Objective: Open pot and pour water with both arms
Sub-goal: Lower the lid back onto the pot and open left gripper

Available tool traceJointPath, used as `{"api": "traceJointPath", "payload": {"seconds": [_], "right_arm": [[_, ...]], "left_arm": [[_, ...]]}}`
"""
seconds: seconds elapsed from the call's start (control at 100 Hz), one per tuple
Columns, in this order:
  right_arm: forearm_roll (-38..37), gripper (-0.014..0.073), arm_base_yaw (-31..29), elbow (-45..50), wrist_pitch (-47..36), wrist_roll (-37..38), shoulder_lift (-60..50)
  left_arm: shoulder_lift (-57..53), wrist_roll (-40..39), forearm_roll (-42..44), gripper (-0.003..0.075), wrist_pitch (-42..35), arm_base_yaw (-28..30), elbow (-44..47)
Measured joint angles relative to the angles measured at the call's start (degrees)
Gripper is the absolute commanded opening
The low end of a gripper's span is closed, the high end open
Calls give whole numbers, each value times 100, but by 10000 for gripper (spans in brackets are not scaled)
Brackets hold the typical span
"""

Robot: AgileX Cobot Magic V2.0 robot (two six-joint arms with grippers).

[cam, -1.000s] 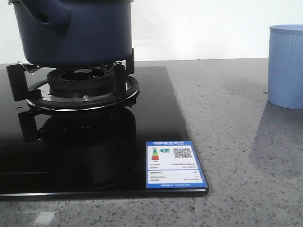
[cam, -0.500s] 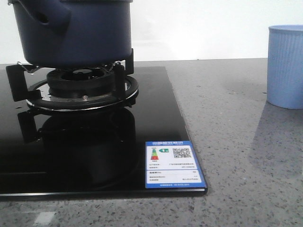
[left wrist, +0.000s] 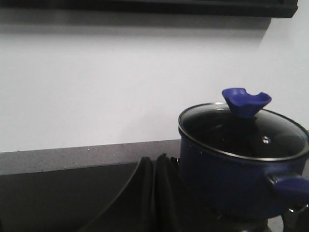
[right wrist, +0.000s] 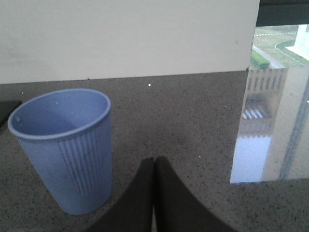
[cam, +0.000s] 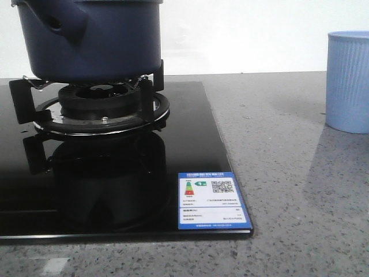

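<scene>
1. Your pot (cam: 89,37) sits on the burner grate (cam: 98,107) of the black cooktop (cam: 196,144), glass lid (left wrist: 244,130) on.
2. Your left gripper (left wrist: 154,166) is closed, empty, near the pot.
3. Your right gripper (right wrist: 154,166) is closed beside the pale blue cup (right wrist: 65,145).

Grey speckled stone countertop (cam: 277,144) carried a black glass hob (cam: 115,173), flat on it at the left, with a blue energy label (cam: 213,200) at its near right corner. A pale blue ribbed cup (cam: 348,81) stood upright on the bare counter, well apart at the right.
</scene>
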Motion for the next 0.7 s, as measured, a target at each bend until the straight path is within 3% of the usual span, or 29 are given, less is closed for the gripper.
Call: {"api": "traceJointPath", "payload": {"seconds": [0.2, 0.7], "right_arm": [[0, -74, 0, 51, -11, 0, 0], [0, -74, 0, 51, -22, 7, 0]], "left_arm": [[-478, 0, -36, -19, -25, 0, 433], [-490, 0, -52, -19, -25, 0, 444]]}}
